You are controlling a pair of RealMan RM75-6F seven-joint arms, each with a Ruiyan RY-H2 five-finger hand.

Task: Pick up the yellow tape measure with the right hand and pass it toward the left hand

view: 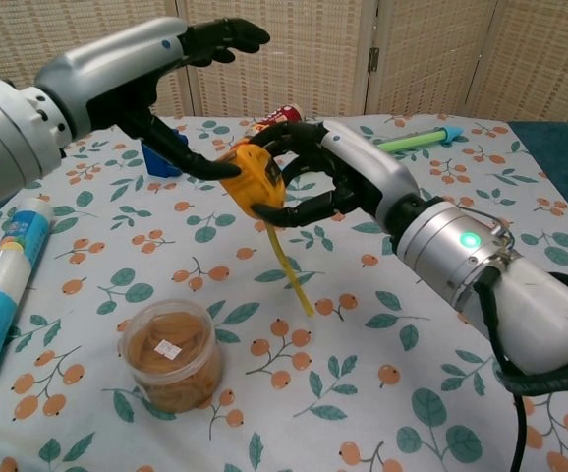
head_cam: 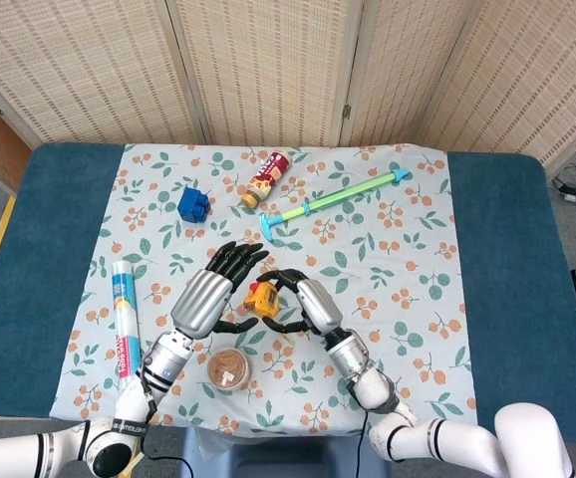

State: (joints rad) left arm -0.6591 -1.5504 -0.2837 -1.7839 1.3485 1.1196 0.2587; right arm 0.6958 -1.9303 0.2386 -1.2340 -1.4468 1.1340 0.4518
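Yellow plastic tape measure [view: 253, 184], its blade dangling, is gripped above the floral tablecloth [head_cam: 408, 249] in the right hand [head_cam: 298, 304]; the left hand [head_cam: 208, 296], fingers spread, waits just beside. Handover remains.

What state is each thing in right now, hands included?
yellow tape measure: lifted, blade hanging out.
right hand: holds the tape measure.
left hand: open beside it.
round tub: upright, lidded.
can: lying down.
tube: lying flat.
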